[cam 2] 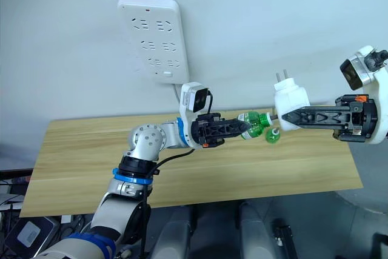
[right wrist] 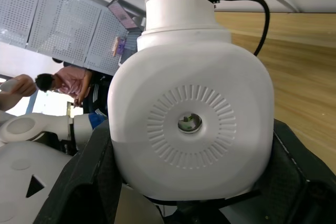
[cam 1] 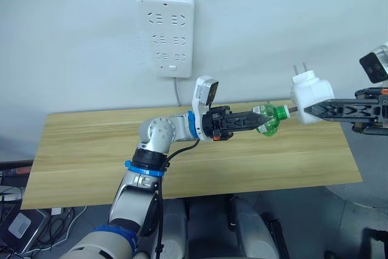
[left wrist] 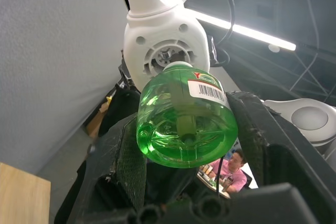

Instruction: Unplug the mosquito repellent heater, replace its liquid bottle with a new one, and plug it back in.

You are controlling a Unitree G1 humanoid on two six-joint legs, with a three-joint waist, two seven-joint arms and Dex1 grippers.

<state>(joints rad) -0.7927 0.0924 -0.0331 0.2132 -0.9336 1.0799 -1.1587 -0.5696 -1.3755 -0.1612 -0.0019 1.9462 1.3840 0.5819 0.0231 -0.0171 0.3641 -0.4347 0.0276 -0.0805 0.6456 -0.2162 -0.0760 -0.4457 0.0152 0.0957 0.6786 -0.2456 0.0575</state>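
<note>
1. Left gripper [cam 1: 262, 121]: black fingers clamped on a green liquid bottle [cam 1: 270, 119], held level above the wooden table [cam 1: 85, 150]. The bottle is translucent green with a barcoded label; its neck points at the heater.
2. Right gripper [cam 1: 308, 111]: black fingers clamped on the mosquito repellent heater [cam 1: 310, 97], held in the air above the table's right end.
3. Mosquito repellent heater: a small white rounded unit, unplugged, its two metal prongs pointing up. The right wrist view shows a round side face with radial vent slits around a central hole [right wrist: 189, 123]; the left wrist view shows a round socket on its opposite side, with the bottle's neck just in front of it. The bottle's thin wick reaches to the heater.
4. Green cap-like piece [cam 2: 273, 135]: near the bottle, below the heater.
5. Power strip [cam 1: 165, 31]: long, white, hung on the wall behind the table.
</note>
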